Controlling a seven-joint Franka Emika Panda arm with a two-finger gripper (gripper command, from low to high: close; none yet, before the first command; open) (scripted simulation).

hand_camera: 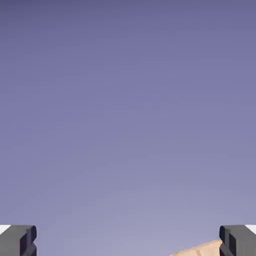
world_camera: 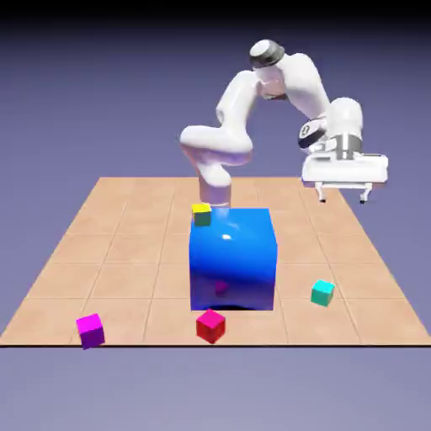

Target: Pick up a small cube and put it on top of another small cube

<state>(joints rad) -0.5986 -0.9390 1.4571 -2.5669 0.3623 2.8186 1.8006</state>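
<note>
Magenta cube [world_camera: 91,331] sits by the front edge, apart from the teal cube [world_camera: 322,293]. Gripper [world_camera: 343,200] hangs empty, fingers spread wide, presumably ready to straddle a cube.

The exterior view is bright and crisp on the desk [world_camera: 135,244], its backdrop [world_camera: 76,109] fading to black at the top. A small white glare sits on the glossy blue cube [world_camera: 233,257], while the hand view's backdrop grades from darker top to paler bottom
</note>
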